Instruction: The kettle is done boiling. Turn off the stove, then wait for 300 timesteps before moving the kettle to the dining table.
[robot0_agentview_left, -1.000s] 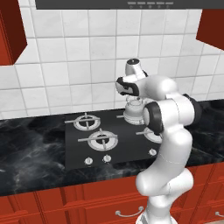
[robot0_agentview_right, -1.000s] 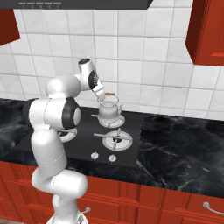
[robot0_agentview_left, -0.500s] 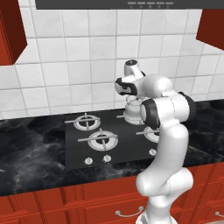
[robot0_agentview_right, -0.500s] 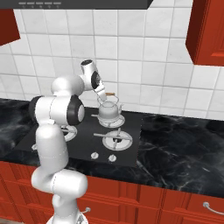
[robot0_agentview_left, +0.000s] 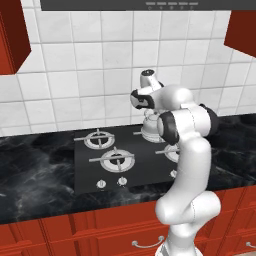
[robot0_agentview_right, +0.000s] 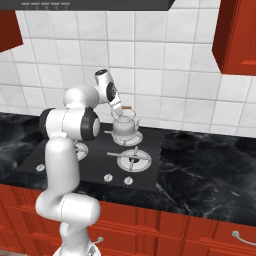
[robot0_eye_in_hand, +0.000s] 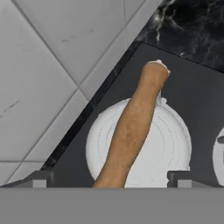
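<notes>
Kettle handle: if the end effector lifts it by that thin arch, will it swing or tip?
Probably some swing: the kettle would hang from its thin arched handle. Its squat body suggests it sits stably on the stove. The end effector straddles the handle, whose smooth surface may slip.

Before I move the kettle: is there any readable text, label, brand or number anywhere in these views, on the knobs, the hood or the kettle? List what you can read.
None can be read.
Range hood: small light marks on its front panel, too small to read.
Stove knobs: plain white, no markings can be made out.
Kettle: bare metal with an orange-brown handle, no label.
</notes>
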